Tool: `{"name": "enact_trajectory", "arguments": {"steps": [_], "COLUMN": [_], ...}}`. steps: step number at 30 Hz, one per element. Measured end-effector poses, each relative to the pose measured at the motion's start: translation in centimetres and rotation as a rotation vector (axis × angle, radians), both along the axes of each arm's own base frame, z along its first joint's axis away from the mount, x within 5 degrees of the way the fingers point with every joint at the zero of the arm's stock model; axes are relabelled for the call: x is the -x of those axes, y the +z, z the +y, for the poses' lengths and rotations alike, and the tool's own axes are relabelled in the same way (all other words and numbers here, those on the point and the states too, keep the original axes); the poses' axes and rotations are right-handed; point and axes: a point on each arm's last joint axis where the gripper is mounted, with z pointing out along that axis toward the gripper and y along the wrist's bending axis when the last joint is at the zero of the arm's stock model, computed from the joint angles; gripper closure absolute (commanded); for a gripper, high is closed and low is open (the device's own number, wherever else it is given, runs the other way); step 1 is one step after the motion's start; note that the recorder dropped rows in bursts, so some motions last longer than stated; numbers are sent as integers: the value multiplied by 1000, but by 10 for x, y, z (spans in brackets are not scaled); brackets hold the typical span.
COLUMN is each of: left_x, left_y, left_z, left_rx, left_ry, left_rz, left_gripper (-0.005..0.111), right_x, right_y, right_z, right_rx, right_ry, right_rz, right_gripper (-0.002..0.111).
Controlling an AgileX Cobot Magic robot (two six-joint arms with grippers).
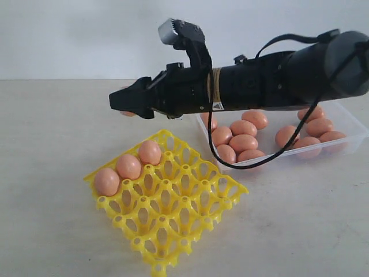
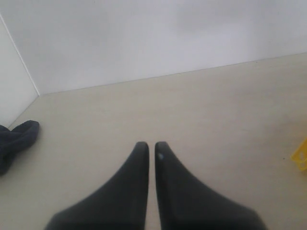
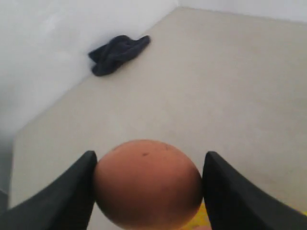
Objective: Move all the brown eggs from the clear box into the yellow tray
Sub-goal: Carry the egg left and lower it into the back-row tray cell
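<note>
You see R gripper (image 1: 123, 105) clamped on one egg (image 3: 147, 184), held near tray (image 1: 173, 213) far-left edge. L gripper (image 2: 151, 147): fingers together over beige surface (image 2: 216, 105).

A pale beige surface (image 1: 52, 231) fills the near and middle ground; whether it is a tabletop or a floor cannot be told. It is smooth and matte, with faint grey mottling. At the far edge it meets a plain white wall (image 1: 69, 34) along a straight, level line. The wall is bare. The left wrist view shows a second white wall (image 2: 12, 86) joining the first at an upright corner seam. A dark, crumpled cloth (image 3: 117, 52) lies on the beige surface close to the foot of a wall, some way from that corner. The light is soft and even, and the shadows are weak with blurred edges.
</note>
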Motion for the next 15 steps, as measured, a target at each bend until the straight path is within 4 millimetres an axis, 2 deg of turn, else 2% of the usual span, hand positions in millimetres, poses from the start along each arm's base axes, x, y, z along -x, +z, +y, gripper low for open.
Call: {"name": "enact_trajectory", "arguments": {"steps": [3, 7, 11, 15], "left_x": [0, 0, 0, 0], "left_y": [0, 0, 0, 0], "left_z": [0, 0, 0, 0], "left_rx": [0, 0, 0, 0], "left_ry": [0, 0, 0, 0], "left_rz": [0, 0, 0, 0], "left_gripper": [103, 103, 103, 103], "right_x": [-7, -12, -18, -26], "right_y": [-23, -33, -33, -46], "right_z": [-4, -16, -29, -38], "right_rx": [-125, -218, -222, -103], "right_ry": [70, 109, 71, -13], "right_rz": [121, 183, 186, 196], "right_gripper": [108, 108, 108, 108]}}
